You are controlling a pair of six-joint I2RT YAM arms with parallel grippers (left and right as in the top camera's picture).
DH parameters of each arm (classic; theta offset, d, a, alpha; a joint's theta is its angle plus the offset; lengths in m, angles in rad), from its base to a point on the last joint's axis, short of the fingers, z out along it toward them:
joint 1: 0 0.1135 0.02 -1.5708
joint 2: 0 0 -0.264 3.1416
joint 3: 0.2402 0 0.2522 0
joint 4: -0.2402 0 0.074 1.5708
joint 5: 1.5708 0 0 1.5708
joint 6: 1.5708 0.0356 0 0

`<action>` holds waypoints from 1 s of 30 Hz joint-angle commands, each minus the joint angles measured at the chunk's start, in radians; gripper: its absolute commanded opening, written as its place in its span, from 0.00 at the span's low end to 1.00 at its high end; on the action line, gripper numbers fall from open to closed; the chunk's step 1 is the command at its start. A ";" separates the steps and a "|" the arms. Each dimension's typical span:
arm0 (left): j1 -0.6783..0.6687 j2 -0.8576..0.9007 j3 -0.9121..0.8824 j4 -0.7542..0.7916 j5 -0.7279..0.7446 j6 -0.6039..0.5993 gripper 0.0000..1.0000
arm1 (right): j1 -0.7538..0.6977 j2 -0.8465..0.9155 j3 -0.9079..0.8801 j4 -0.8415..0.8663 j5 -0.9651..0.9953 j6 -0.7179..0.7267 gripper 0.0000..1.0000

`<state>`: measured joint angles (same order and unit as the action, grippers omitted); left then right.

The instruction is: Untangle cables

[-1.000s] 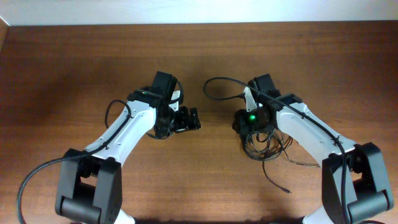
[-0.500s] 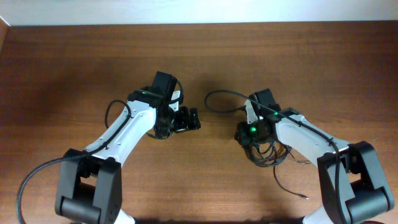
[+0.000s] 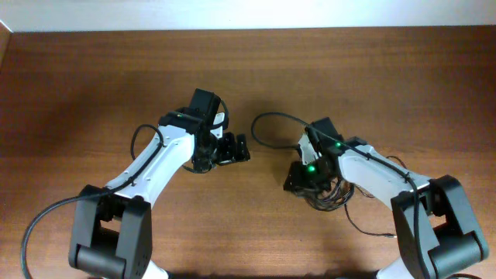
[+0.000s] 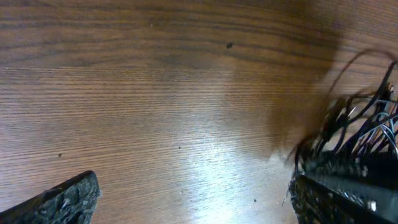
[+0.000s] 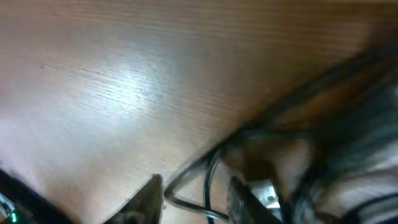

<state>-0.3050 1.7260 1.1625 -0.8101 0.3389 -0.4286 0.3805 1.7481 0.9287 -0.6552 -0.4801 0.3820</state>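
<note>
Both arms are showing white shells over black joints. On the left arm (image 3: pixel 159 159) a thick black cable (image 3: pixel 31 229) is looping off the base (image 3: pixel 108 232). On the right arm (image 3: pixel 372 170) a green light (image 3: pixel 310 167) is glowing at the wrist. The left gripper (image 4: pixel 193 194) pads (image 4: pixel 65 198) are showing rough black texture.

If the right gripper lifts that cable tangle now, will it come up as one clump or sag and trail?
Probably floppy: the cables lie in loose thin loops, so they should sag from the right gripper. Likely light, being such thin cords. The strands cross one another, so neighbours may drag along the table rather than one cord coming free.
</note>
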 commanded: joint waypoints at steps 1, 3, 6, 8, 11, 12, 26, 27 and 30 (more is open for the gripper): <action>-0.002 -0.008 -0.003 -0.002 -0.007 -0.005 0.99 | 0.004 0.008 0.127 -0.141 0.077 -0.093 0.42; -0.002 -0.008 -0.003 -0.002 -0.007 -0.005 0.99 | 0.004 0.008 0.150 -0.202 0.150 -0.099 0.49; -0.002 -0.008 -0.003 -0.002 -0.007 -0.005 0.99 | 0.018 0.009 0.137 -0.263 0.153 -0.125 0.49; -0.002 -0.008 -0.003 -0.002 -0.007 -0.005 0.99 | 0.055 0.009 0.100 -0.262 0.152 -0.143 0.49; -0.002 -0.008 -0.003 -0.002 -0.007 -0.005 0.99 | 0.117 0.009 0.065 -0.262 0.152 -0.143 0.49; -0.002 -0.008 -0.003 -0.002 -0.007 -0.005 0.99 | 0.140 0.009 0.056 -0.259 0.152 -0.143 0.49; -0.002 -0.008 -0.003 -0.002 -0.007 -0.005 0.99 | 0.208 0.011 -0.055 -0.149 0.251 0.105 0.08; -0.002 -0.008 -0.003 -0.002 -0.007 -0.005 0.99 | 0.207 0.011 -0.047 -0.149 0.163 0.077 0.04; -0.002 -0.008 -0.003 -0.002 -0.007 -0.005 0.99 | 0.180 -0.004 0.072 -0.258 -0.098 -0.046 0.04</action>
<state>-0.3046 1.7260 1.1625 -0.8108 0.3321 -0.4286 0.5785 1.7416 0.9146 -0.8379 -0.3698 0.4114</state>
